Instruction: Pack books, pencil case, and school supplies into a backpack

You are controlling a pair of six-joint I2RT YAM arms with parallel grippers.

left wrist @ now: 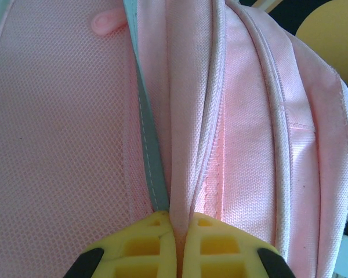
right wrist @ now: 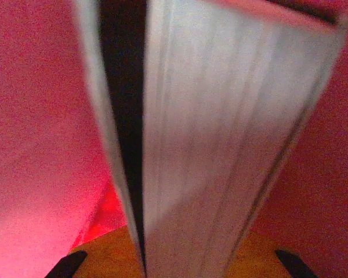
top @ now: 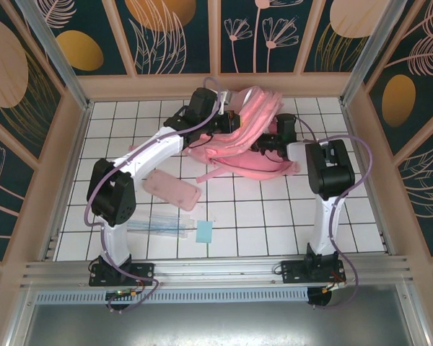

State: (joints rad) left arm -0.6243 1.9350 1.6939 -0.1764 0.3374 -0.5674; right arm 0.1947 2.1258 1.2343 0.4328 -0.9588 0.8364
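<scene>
1. Left gripper [left wrist: 175,246]: closed tight on a fold of the pink backpack [left wrist: 249,116], beside a grey-blue trim strip at the opening. Risk, as we judge it: the thin fabric slips from the yellow pads and the mouth sags shut.
2. Right gripper [right wrist: 180,263]: gripping the book [right wrist: 220,116], seen edge-on with its pale page block and black cover, and surrounded by the bag's red-lit lining. Risk: a corner snags the lining or zipper. Let go while tilted, the book may wedge across the compartment.
3. Pencil case [top: 172,189], clear packet of sticks [top: 159,225] and light-blue pad [top: 203,231]: on the tiled table [top: 274,231], apart from the backpack and not yet packed. The case lies just beside the left arm [top: 141,162], so a swing of that arm could push it.
4. Hard to make out: the right wrist view is blurred. We cannot read the cover, nor tell how deep the book sits or which compartment holds it. From above, the wrists and bag folds cover both sets of fingers.
</scene>
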